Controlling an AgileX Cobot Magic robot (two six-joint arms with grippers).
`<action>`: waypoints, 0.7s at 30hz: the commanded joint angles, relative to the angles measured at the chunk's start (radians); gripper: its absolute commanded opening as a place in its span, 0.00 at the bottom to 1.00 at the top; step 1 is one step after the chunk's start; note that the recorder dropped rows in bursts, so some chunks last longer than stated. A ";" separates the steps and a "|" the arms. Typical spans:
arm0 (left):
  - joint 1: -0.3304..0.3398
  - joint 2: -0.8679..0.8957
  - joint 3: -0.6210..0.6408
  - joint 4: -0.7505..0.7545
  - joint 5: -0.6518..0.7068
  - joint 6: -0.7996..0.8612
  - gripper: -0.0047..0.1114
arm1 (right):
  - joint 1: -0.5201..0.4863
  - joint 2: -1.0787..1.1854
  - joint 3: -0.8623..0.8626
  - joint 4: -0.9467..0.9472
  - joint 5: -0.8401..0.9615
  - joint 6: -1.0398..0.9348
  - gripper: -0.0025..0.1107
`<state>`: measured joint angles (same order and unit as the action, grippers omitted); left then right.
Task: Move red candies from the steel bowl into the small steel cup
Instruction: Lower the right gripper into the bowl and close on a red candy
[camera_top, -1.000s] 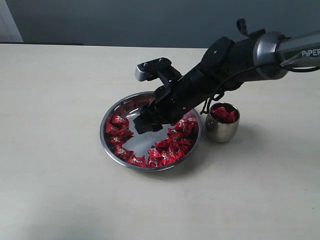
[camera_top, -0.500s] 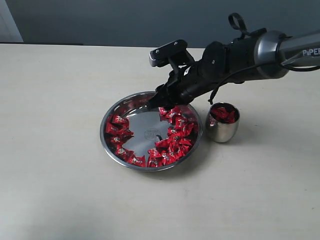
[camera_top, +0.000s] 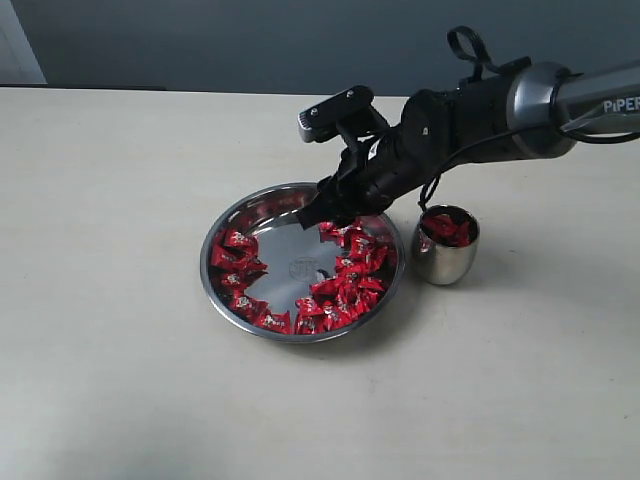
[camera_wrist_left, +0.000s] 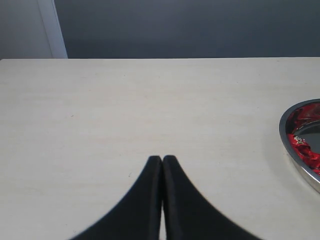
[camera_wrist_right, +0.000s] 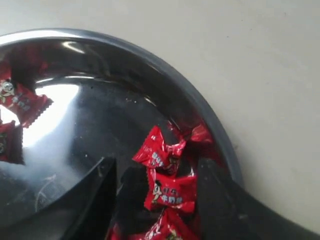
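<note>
Seen from outside, the bowl (camera_top: 206, 272) has a bare middle and a bare stretch from 11 to 12 o'clock. Candies (camera_top: 340, 295) crowd its floor from 2 round through 6 to 10. The right gripper (camera_top: 318, 214) and its arm (camera_top: 450, 125) hang over 1 o'clock, jaws apart. The cup (camera_top: 445, 258) stands just beside the rim at 3. Open table (camera_top: 120, 360) lies at 6 and 9.
</note>
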<state>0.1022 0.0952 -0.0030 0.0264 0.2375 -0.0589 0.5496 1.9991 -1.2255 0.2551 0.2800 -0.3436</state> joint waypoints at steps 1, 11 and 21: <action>-0.005 -0.007 0.003 0.002 -0.004 -0.002 0.04 | -0.003 0.000 -0.007 -0.108 0.045 0.121 0.45; -0.005 -0.007 0.003 0.002 -0.004 -0.002 0.04 | -0.003 0.080 -0.196 -0.227 0.300 0.270 0.45; -0.005 -0.007 0.003 0.002 -0.004 -0.002 0.04 | -0.003 0.145 -0.245 -0.236 0.373 0.270 0.45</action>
<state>0.1022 0.0952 -0.0030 0.0264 0.2375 -0.0589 0.5496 2.1297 -1.4645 0.0337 0.6492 -0.0756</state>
